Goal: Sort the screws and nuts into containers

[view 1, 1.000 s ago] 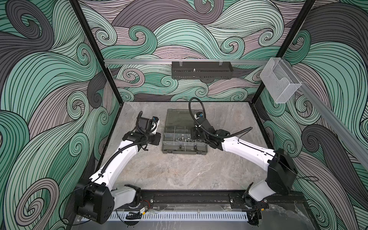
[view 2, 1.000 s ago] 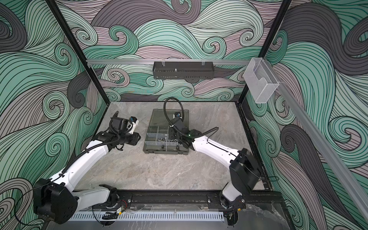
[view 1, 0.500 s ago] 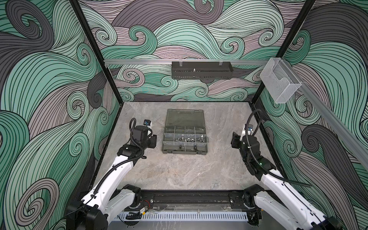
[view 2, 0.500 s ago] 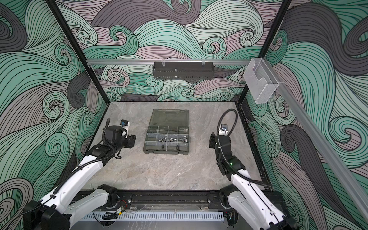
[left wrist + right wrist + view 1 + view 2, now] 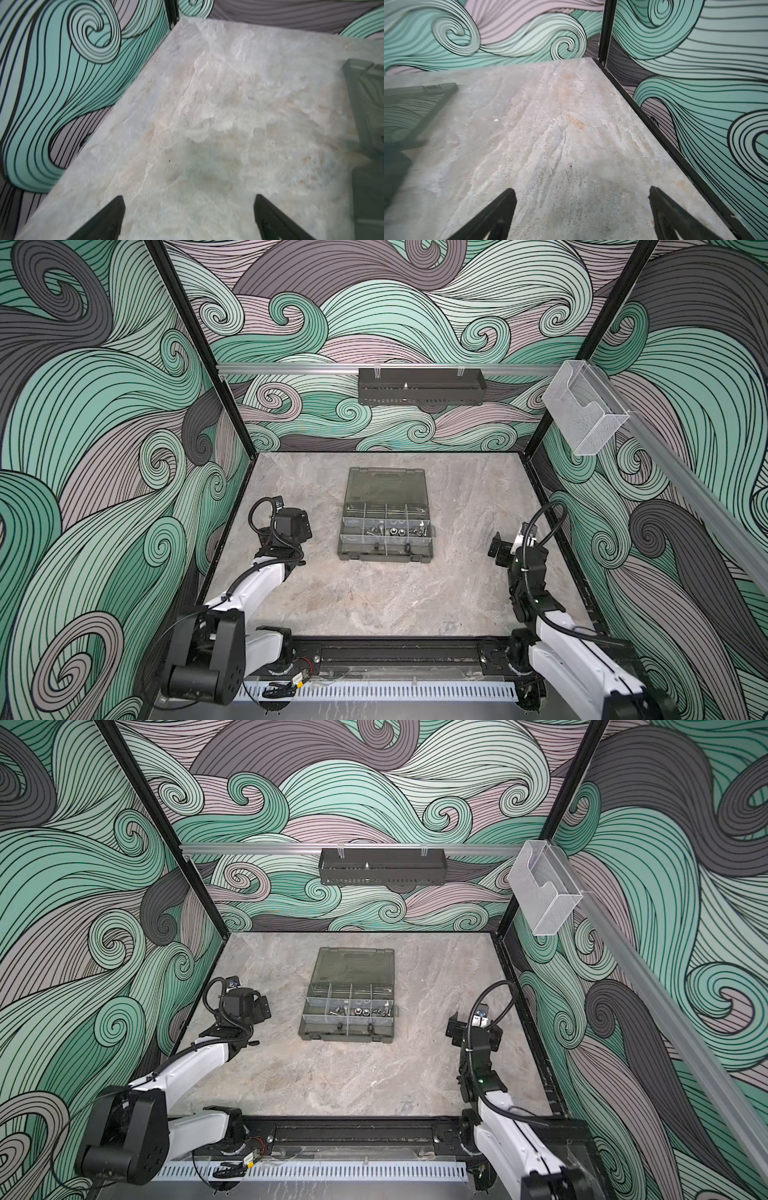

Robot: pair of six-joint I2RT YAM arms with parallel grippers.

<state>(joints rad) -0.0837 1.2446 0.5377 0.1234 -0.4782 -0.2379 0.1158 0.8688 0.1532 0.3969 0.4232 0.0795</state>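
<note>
The smoky-grey organiser case [image 5: 386, 558] [image 5: 347, 1039] lies mid-table with its lid [image 5: 386, 485] folded open behind it. Small silver screws and nuts [image 5: 390, 531] [image 5: 357, 1011] sit in the middle row of its containers [image 5: 352, 521], too small to tell apart; a few black pieces lie in the front row. My left gripper [image 5: 305, 526] [image 5: 262, 1006] hovers left of the case, open and empty [image 5: 188, 199]. Well to the case's right, my right gripper [image 5: 498, 549] [image 5: 454, 1029] is also open and empty [image 5: 582, 191]. Both wrist views catch only an edge of the case [image 5: 369, 104] [image 5: 415, 104].
A black perforated tray [image 5: 419, 385] hangs on the back wall and a white wire-mesh basket [image 5: 582, 414] on the right wall. The patterned side walls stand close to each gripper. A black rail [image 5: 386, 655] runs along the table's front edge.
Both arms have drawn back from the case, the right one out of its compartments to the right side, the left one further left. Both grippers have opened wide.
</note>
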